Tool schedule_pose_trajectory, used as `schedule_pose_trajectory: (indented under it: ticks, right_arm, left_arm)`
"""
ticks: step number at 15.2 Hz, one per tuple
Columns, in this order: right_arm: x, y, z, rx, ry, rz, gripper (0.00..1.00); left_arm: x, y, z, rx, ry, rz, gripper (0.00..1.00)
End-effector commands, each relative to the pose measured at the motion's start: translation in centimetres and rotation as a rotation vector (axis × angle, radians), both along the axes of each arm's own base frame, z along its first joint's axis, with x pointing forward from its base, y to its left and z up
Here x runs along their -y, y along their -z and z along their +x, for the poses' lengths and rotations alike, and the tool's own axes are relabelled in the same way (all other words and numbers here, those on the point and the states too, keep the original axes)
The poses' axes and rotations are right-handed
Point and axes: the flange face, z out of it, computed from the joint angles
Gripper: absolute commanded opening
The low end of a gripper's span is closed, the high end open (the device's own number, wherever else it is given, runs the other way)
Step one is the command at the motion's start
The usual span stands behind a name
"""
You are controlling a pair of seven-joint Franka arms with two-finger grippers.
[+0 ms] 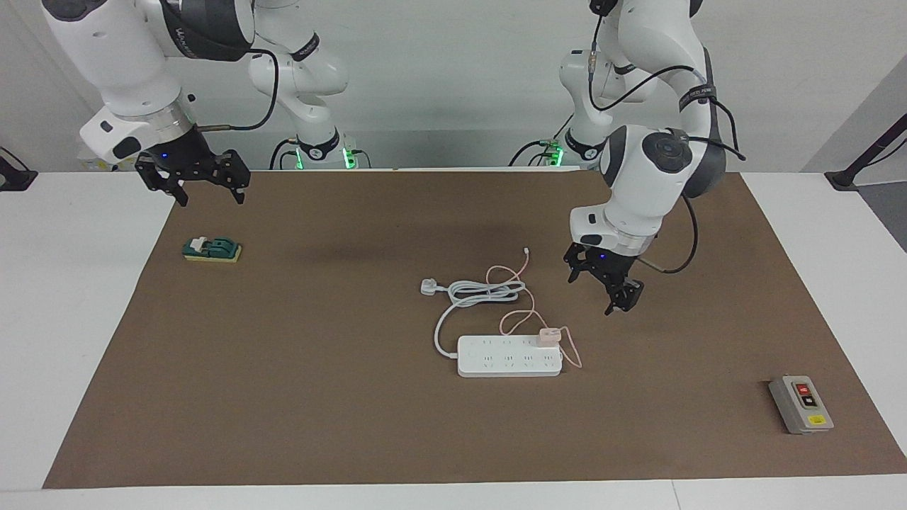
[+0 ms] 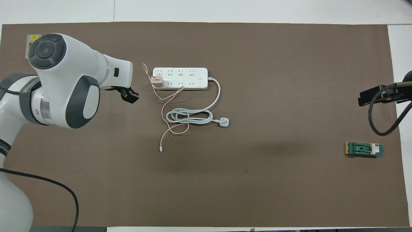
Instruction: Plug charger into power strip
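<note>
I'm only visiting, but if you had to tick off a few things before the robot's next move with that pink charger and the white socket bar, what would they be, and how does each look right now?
1. Charger sitting on the socket bar, at its end toward the left arm: ok.
2. Charger pushed fully home: cannot tell; the prongs are hidden.
3. Left hand open, holding nothing, up in the air away from the charger: ok.
4. Pink cable free of that hand; it lies loose beside the coiled white cord: ok.
5. Right hand open and waiting above the table's edge, near the green part: ok.
6. Socket bar flat on the brown mat: ok.
</note>
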Motion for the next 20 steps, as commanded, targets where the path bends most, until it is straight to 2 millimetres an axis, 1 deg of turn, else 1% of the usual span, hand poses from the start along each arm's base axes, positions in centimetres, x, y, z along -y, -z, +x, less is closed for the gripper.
schedule_pose_trajectory:
  ticks: [1, 3, 4, 5, 6, 8, 9, 10, 11, 12, 13, 14, 15, 16, 17, 18, 19, 20]
  right_arm:
    - [0.2, -0.3, -0.6, -0.004, -0.025, -0.015, 1.00]
    - [0.2, -0.3, -0.6, -0.004, -0.025, -0.015, 1.00]
    - [0.2, -0.3, -0.6, -0.004, -0.024, -0.015, 1.00]
    - [0.2, -0.3, -0.6, -0.004, -0.025, -0.015, 1.00]
    - [0.2, -0.3, -0.6, -0.004, -0.025, -0.015, 1.00]
    - [0.2, -0.3, -0.6, -0.004, -0.025, -0.015, 1.00]
    - [0.2, -0.3, -0.6, -0.004, -0.025, -0.015, 1.00]
    - [0.2, -0.3, -0.6, -0.004, -0.025, -0.015, 1.00]
    - [0.2, -0.3, -0.6, -0.004, -0.025, -0.015, 1.00]
    - [0.2, -0.3, -0.6, -0.004, -0.025, -0.015, 1.00]
    - [0.2, -0.3, -0.6, -0.004, -0.025, -0.015, 1.00]
    - [0.2, -0.3, -0.6, -0.004, -0.025, -0.015, 1.00]
    - [0.2, -0.3, -0.6, -0.004, -0.025, -0.015, 1.00]
    - [0.2, -0.3, -0.6, -0.004, -0.025, -0.015, 1.00]
    - [0.2, -0.3, -0.6, -0.004, -0.025, -0.015, 1.00]
    - [0.2, -0.3, -0.6, -0.004, -0.025, -0.015, 1.00]
    - [0.2, -0.3, -0.6, -0.004, -0.025, -0.015, 1.00]
    - [0.2, -0.3, -0.6, -0.004, -0.025, -0.015, 1.00]
  left_arm:
    - [-3.5, -3.5, -1.2, -0.054, -0.087, -0.017, 1.00]
    - [-6.4, -5.2, -1.9, -0.093, -0.189, -0.018, 1.00]
    - [-8.4, -6.0, -2.1, -0.110, -0.276, -0.021, 1.00]
    - [-9.8, -6.8, -2.5, -0.130, -0.381, -0.023, 1.00]
    - [-10.6, -7.4, -3.0, -0.152, -0.527, -0.018, 1.00]
    - [-11.4, -8.6, -3.6, -0.168, -0.815, -0.006, 1.00]
    - [-11.5, -9.5, -3.8, -0.159, -0.870, -0.017, 1.00]
    - [-11.7, -10.4, -4.4, -0.161, -0.875, -0.019, 1.00]
    - [-12.3, -11.4, -4.9, -0.163, -0.884, -0.023, 1.00]
    - [-13.9, -12.4, -5.3, -0.158, -0.909, -0.030, 1.00]
    - [-14.4, -13.2, -5.8, -0.156, -0.918, -0.037, 1.00]
    - [-14.8, -13.7, -6.0, -0.148, -0.920, -0.043, 1.00]
    - [-15.9, -14.1, -6.3, -0.141, -0.938, -0.049, 1.00]
    - [-16.7, -14.1, -6.2, -0.143, -0.950, -0.050, 1.00]
    - [-16.8, -13.9, -6.5, -0.157, -0.951, -0.044, 1.00]
    - [-16.8, -14.6, -7.4, -0.178, -0.957, -0.034, 1.00]
    - [-16.9, -14.8, -7.4, -0.185, -0.962, -0.030, 1.00]
    - [-17.0, -15.5, -7.3, -0.177, -0.972, -0.023, 1.00]
